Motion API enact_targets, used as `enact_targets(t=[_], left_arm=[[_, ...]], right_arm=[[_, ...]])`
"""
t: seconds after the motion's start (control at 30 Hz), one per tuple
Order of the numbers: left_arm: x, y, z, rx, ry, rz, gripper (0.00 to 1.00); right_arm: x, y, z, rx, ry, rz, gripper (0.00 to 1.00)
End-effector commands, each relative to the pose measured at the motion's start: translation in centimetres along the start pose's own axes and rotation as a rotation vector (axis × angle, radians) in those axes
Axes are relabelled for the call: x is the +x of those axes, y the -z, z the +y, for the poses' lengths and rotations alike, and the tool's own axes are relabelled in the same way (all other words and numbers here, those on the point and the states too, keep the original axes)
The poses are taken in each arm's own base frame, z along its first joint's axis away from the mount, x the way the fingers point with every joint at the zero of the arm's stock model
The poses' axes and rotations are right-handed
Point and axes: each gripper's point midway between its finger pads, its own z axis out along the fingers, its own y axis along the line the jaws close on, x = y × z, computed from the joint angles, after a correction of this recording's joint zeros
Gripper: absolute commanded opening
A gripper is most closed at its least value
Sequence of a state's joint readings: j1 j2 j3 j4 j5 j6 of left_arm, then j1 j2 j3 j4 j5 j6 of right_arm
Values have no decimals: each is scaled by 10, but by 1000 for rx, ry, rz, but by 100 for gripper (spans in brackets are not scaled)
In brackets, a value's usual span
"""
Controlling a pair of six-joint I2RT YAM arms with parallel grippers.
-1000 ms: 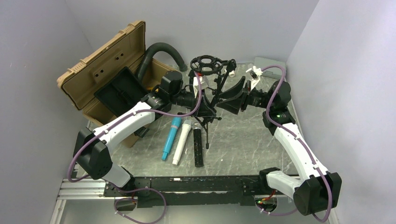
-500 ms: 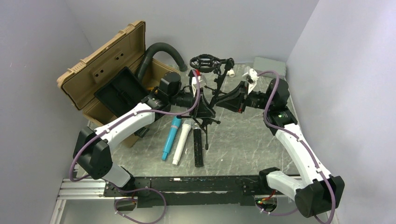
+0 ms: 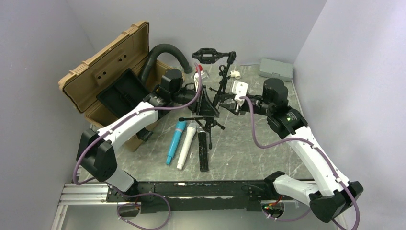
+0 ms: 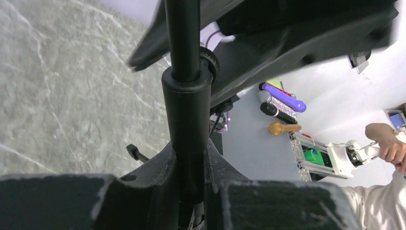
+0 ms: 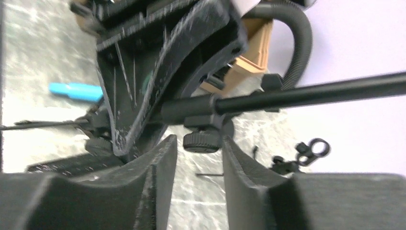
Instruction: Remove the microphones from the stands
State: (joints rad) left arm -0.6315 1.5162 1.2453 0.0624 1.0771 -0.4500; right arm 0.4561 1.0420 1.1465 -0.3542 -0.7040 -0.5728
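The stand (image 3: pixel 224 79), held up over the middle of the bench, is gripped at its pole by the left gripper (image 4: pixel 189 165). The right gripper (image 5: pixel 198 155) is held spread beside its knob (image 5: pixel 201 140). Three microphones (image 3: pixel 186 141) are laid mid-bench.

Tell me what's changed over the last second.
The right gripper swung left, narrowed from wide open, and now brackets a knob on the stand, not clearly clamped. The stand tipped, so its ring mount sits farther back and looks flatter. The left gripper stayed shut on the stand's pole. The three mics on the table and the case have not moved.
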Motion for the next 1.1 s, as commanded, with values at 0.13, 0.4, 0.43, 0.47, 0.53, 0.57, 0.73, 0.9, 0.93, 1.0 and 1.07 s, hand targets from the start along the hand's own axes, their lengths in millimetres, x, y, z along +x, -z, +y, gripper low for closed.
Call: enact_targets(t=[0.13, 0.4, 0.43, 0.47, 0.53, 0.57, 0.73, 0.9, 0.93, 1.0, 1.07], left_arm=[[-67, 11, -40, 60, -269, -53, 0], [-96, 31, -28, -85, -401, -94, 0], [-99, 33, -27, -97, -416, -98, 0], [-100, 33, -25, -112, -427, -96, 0], [-101, 34, -21, -133, -443, -93, 0], [-100, 34, -19, -145, -451, -87, 0], [-88, 39, -8, -190, -508, -50, 0], [-83, 42, -8, -210, -512, -56, 0], [-82, 42, -7, -211, -505, -58, 0], [-79, 41, -6, -206, -488, -64, 0], [-75, 38, -4, -191, -472, -63, 0]], right_arm=[[9, 10, -13, 24, 21, 190, 57], [-22, 19, -22, 21, -122, 157, 59], [-26, 21, -25, 24, -143, 144, 59], [-30, 24, -28, 25, -171, 124, 59], [-40, 31, -33, 13, -235, 70, 60], [-44, 33, -34, -1, -273, 45, 60], [-51, 25, -29, -134, -445, -48, 61], [-61, 22, -27, -238, -539, -111, 64], [-66, 24, -26, -248, -540, -120, 65], [-73, 26, -25, -258, -541, -136, 67], [-77, 25, -27, -266, -554, -149, 67]])
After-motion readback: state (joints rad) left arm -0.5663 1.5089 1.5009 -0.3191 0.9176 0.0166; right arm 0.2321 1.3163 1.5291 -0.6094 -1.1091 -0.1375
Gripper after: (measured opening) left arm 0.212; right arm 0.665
